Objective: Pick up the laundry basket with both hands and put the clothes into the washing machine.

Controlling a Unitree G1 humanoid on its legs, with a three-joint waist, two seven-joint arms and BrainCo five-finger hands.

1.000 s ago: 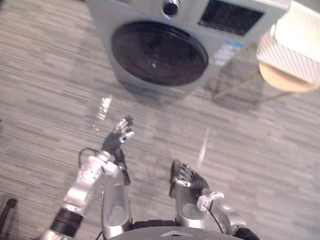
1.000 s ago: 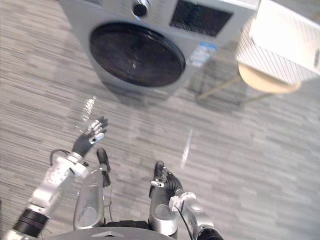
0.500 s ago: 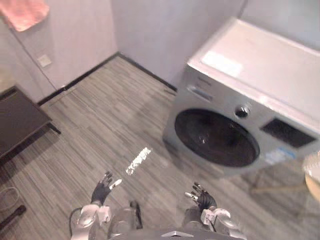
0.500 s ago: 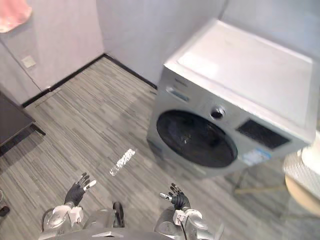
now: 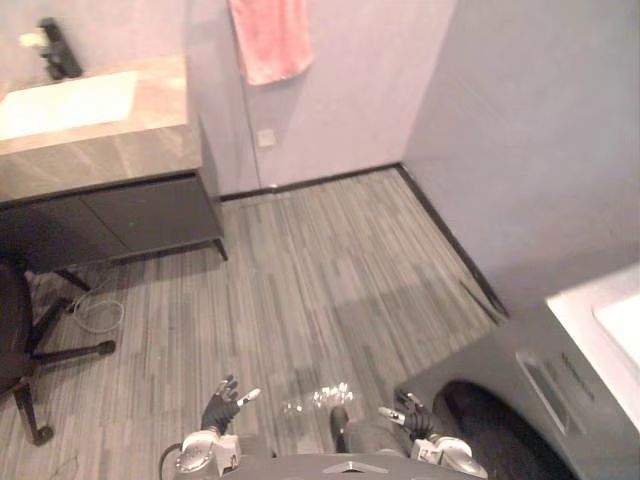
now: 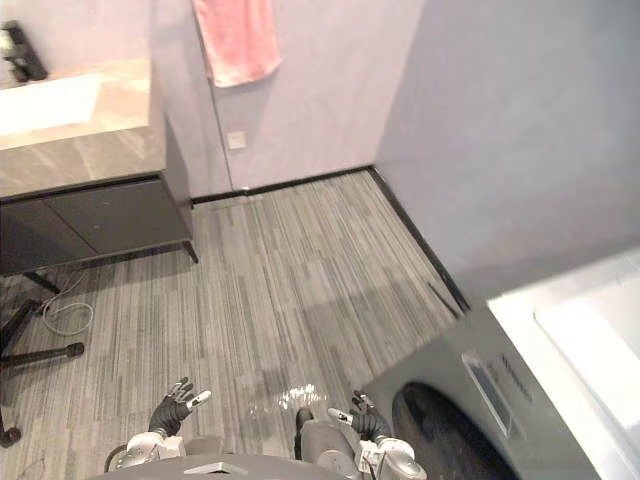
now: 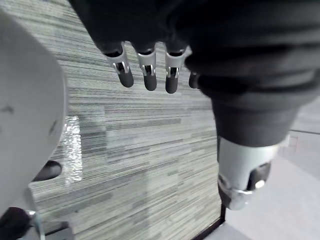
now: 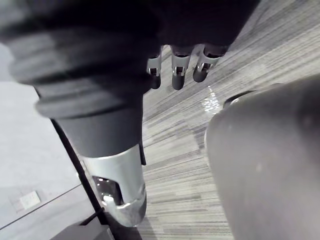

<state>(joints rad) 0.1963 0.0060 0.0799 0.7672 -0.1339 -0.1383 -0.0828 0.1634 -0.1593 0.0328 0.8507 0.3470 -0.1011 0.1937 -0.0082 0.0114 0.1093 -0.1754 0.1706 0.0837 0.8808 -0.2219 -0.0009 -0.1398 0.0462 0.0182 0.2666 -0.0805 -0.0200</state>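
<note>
Hovering at 7 o'clock in the eye views, the left robot hand [image 5: 220, 408] has its fingers straight and fanned apart, with the thumb out to one side. It grips nothing and has grey striped floor [image 5: 300, 270] beneath it. Its wrist view shows the same: a row of dark-tipped fingers [image 7: 149, 75] held straight, with floor planks past them.

The right robot hand [image 5: 408, 415] hangs at 5 o'clock, also spread and clamped on nothing. Its fingers [image 8: 177, 70] are straight in its own wrist view, above the floor.

The washer [image 5: 500, 385] stands at 4 o'clock, just beside the right robot hand. It has a grey front, a white top and a dark round door [image 5: 495, 435] low on its face. I cannot tell whether the door is latched.

A bench [image 5: 120, 150] with a stone-look top and dark cupboards below runs along the wall at 10 o'clock. It carries a white basin [image 5: 65, 100] with a black tap [image 5: 58, 50] behind it.

A pink towel [image 5: 272, 38] hangs on the wall at 12 o'clock, above a small socket [image 5: 265, 137]. A dark chair [image 5: 12, 310] sits at 9 o'clock, and a pale cord [image 5: 95, 315] is looped on the floor near its legs
</note>
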